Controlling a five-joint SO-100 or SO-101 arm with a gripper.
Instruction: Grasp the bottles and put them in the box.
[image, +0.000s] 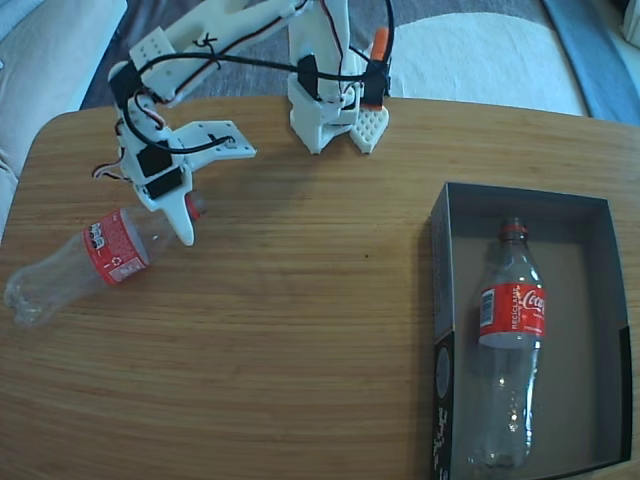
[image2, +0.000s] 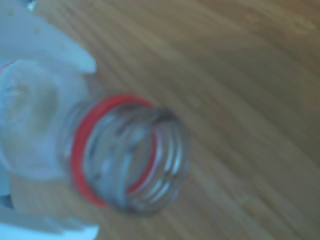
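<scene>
Wooden table (image: 300, 330), tool (image: 188, 215) part open round bottle (image: 85, 262) neck; another bottle (image: 510, 340) boxed (image: 445, 260).

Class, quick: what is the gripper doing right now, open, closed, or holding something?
Gripper: part open around the neck of the bottle lying on the table.

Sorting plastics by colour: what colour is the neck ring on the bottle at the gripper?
Red, clearest in the wrist view: neck ring.
</scene>
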